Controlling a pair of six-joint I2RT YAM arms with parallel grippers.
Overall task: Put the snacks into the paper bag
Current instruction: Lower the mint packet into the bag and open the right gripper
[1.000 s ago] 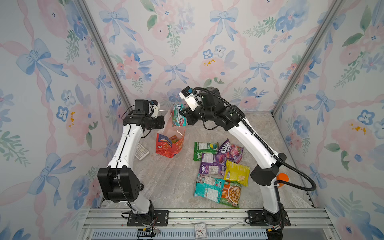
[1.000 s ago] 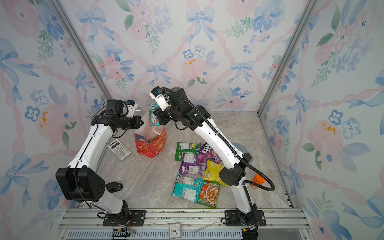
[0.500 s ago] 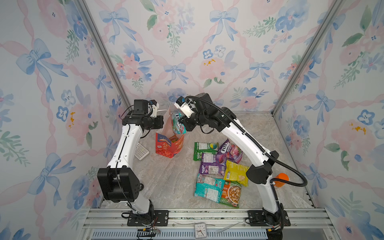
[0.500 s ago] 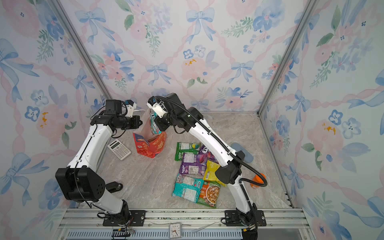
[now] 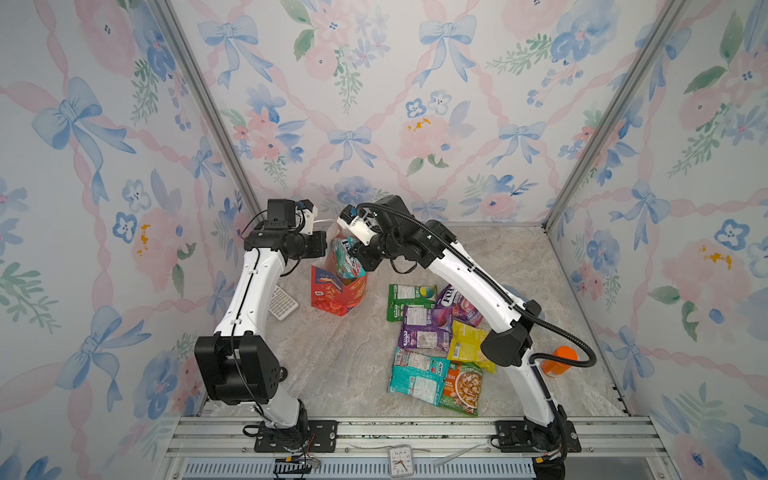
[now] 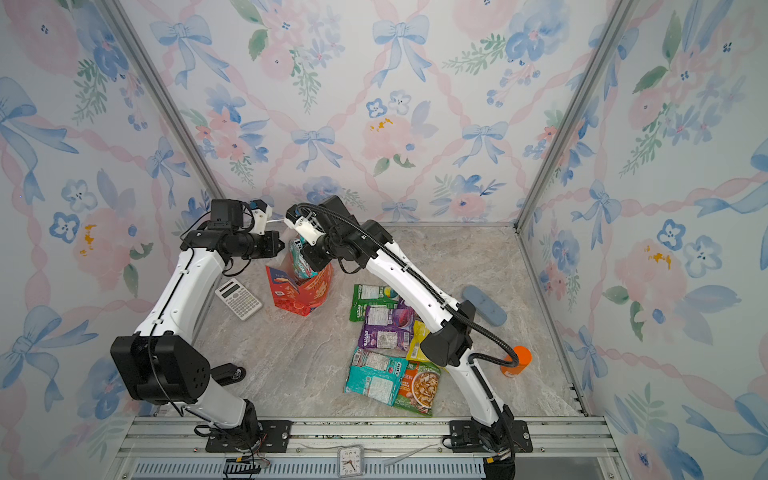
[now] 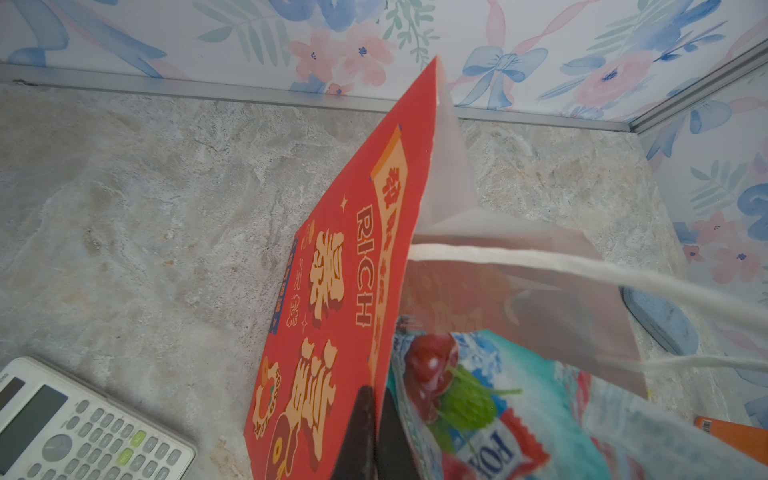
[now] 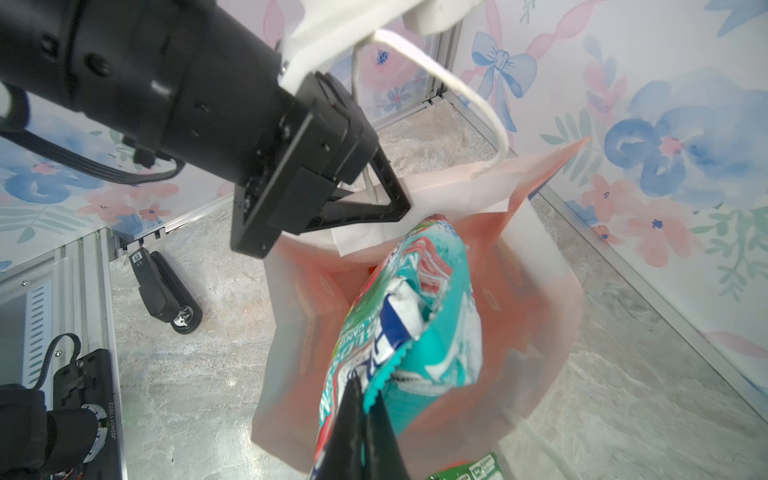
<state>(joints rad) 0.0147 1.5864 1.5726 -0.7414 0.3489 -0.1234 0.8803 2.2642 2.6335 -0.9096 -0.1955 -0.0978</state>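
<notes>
The red paper bag (image 5: 332, 293) (image 6: 305, 293) stands upright near the back left with its mouth open. My left gripper (image 7: 376, 395) (image 8: 399, 208) is shut on the bag's near wall at the rim, one finger outside and one inside. My right gripper (image 8: 363, 392) (image 5: 358, 258) is shut on the edge of a teal snack packet (image 8: 432, 299) (image 7: 498, 395) (image 6: 300, 262). That packet hangs part way into the bag's mouth. Several more snacks lie flat to the right: green (image 5: 409, 297), purple (image 5: 424, 330), yellow (image 5: 467, 345), teal (image 5: 417, 376) and orange (image 5: 461, 386).
A white calculator (image 6: 238, 298) lies left of the bag. A pale blue case (image 6: 484, 305) and an orange-capped bottle (image 5: 559, 360) sit by the right wall. A black stapler (image 6: 226, 372) lies near the left arm's base. A small clock (image 5: 401, 459) rests on the front rail.
My right gripper has swung left and down, carrying the teal packet from above the bag into its mouth. The left arm and the bag have stayed put.
</notes>
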